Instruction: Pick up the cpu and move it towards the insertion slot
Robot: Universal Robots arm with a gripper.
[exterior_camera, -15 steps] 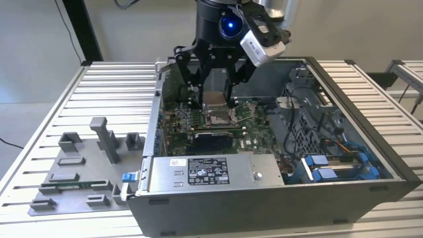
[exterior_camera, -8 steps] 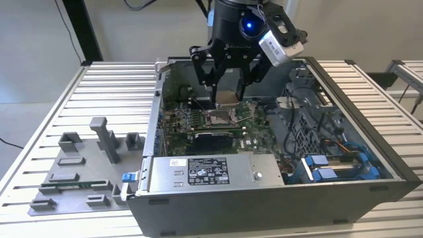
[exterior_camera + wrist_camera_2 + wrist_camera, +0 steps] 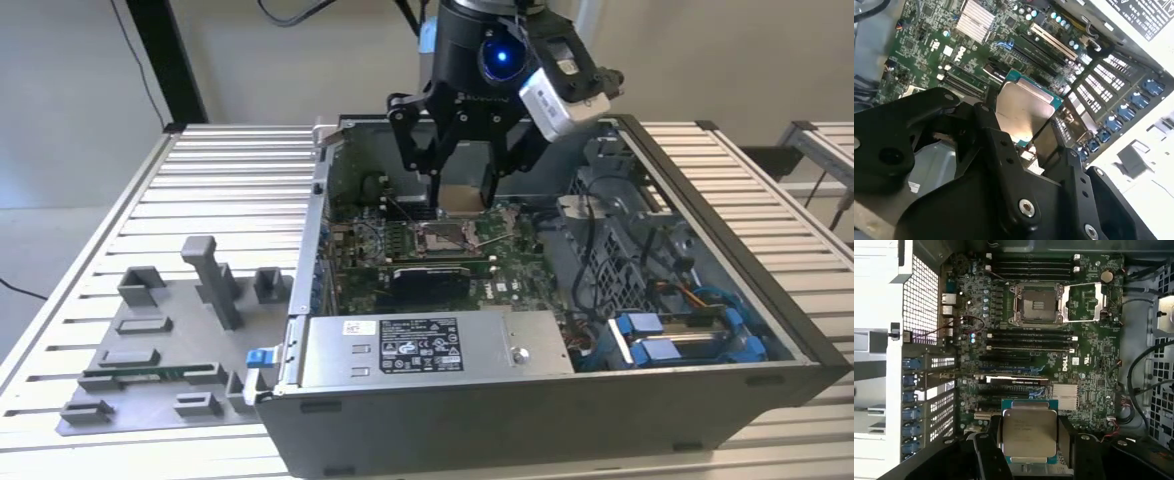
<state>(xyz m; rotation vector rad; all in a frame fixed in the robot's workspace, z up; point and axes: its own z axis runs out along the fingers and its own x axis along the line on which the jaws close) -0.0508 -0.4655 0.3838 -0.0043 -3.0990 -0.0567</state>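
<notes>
The gripper (image 3: 1029,440) pinches the cpu (image 3: 1029,432) by two opposite edges, one finger (image 3: 992,436) on each side, with the silvery face clear between them; the second wrist view shows the same hold, the cpu (image 3: 1024,112) tilted in the picture above the green board (image 3: 929,45). So the pick-up looks done and the carry is the step in hand.

In the exterior view the gripper (image 3: 458,195) hangs inside the open case (image 3: 561,400), over the far part of the board, with the cpu (image 3: 458,199) just beyond the slot (image 3: 443,238) and above it. In the first wrist view the slot (image 3: 1035,303) lies well apart from the cpu, past the long black memory slots (image 3: 1029,340), its metal frame (image 3: 1081,302) swung open to one side and its dark centre bare.

The remaining move, as I judge it, calls for a level carry across the board until the cpu is square over the socket, its edges parallel to the frame, keeping clear of the raised frame and lever.
</notes>
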